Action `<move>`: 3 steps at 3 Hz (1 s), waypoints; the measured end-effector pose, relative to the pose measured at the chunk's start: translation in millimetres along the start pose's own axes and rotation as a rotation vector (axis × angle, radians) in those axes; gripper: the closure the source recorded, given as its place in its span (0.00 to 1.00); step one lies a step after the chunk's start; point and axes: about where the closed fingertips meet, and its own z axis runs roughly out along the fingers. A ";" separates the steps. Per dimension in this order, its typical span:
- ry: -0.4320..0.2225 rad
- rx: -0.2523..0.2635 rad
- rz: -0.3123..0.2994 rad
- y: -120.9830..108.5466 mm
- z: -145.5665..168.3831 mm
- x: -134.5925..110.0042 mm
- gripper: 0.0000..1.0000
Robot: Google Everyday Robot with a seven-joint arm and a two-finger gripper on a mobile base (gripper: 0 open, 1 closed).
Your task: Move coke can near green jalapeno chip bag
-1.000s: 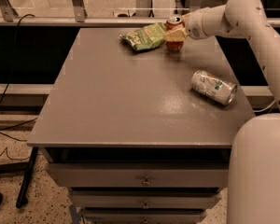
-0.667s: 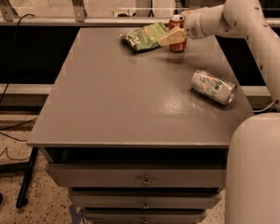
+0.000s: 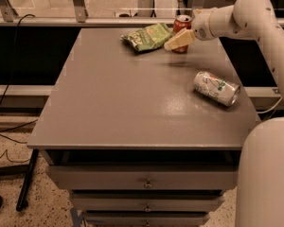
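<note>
Jaws of the gripper are open at the coke can at the far right of the table, with one pale finger lying slantwise across the can's front and the other hidden behind it.

Nearest the camera, the robot's white body fills the lower right corner. Beside it the table's grey front shows a stack of drawers with small knobs. On the right part of the tabletop, well short of the far edge, a silver-and-green can lies on its side, its end turned toward the right edge.

Farther back, the white arm reaches in from the right to the far edge. The coke can stands upright there, its silver top showing. Just to its left, the green jalapeno chip bag lies crumpled and flat. The finger's tip ends close to the bag's right edge. Whether can and bag touch cannot be told.

Beyond the table runs a pale rail, and dark cables hang at the left.
</note>
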 end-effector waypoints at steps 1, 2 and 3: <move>0.009 0.032 0.027 -0.8 -31.5 9.3 0.00; -0.031 0.063 0.035 -1.0 -78.9 12.2 0.00; -0.076 0.105 -0.002 -11.9 -134.0 8.0 0.00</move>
